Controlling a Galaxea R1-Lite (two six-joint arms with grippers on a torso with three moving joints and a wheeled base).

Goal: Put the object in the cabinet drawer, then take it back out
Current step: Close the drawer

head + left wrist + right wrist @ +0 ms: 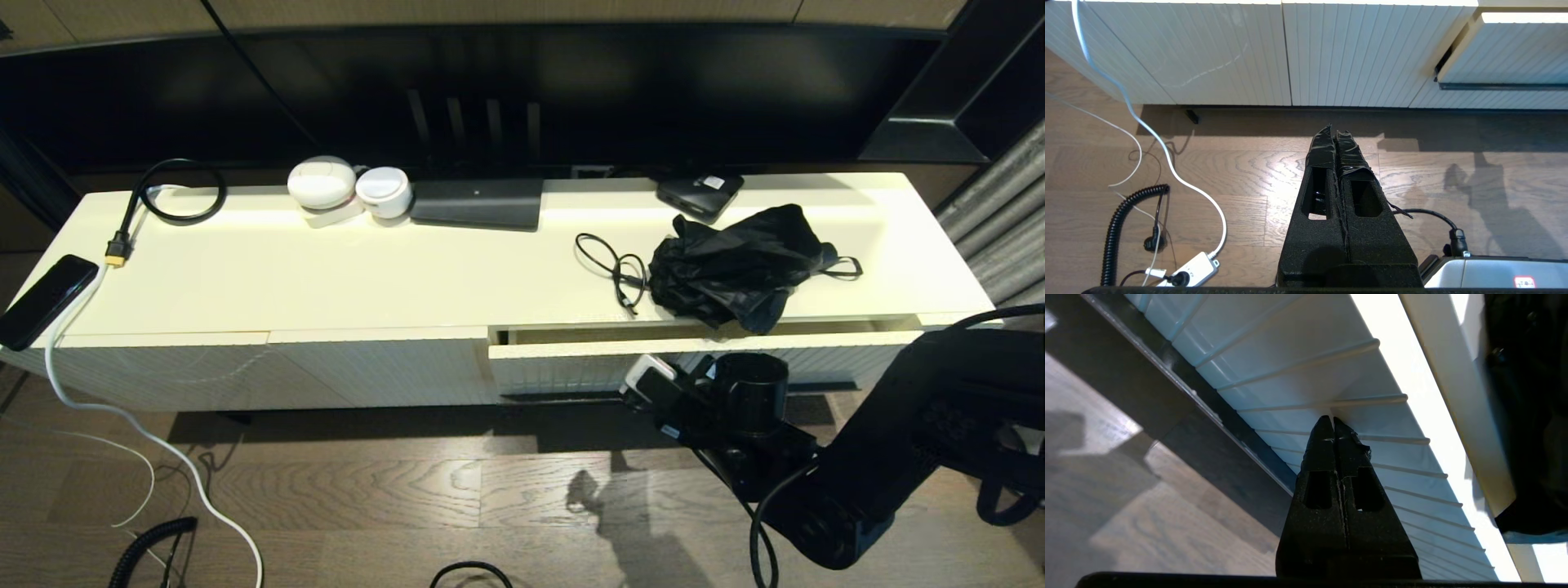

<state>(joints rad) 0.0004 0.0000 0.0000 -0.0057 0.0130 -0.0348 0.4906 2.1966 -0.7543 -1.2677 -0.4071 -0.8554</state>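
Pressing its fingers together on nothing, the right gripper (1333,421) is pointing at the fluted cream-white cabinet drawer (1331,371), slightly pulled out. The crumpled black bag (739,265) is lying on the cabinet top above. The left gripper (1334,132), closed too, is hanging over the wooden floor (1241,171).

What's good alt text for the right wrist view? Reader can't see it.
The right gripper, fingers shut with nothing between them, points its tips at the fluted cream front of the cabinet drawer. The drawer's thin black bar handle runs along the front's edge, with wood floor beyond it.
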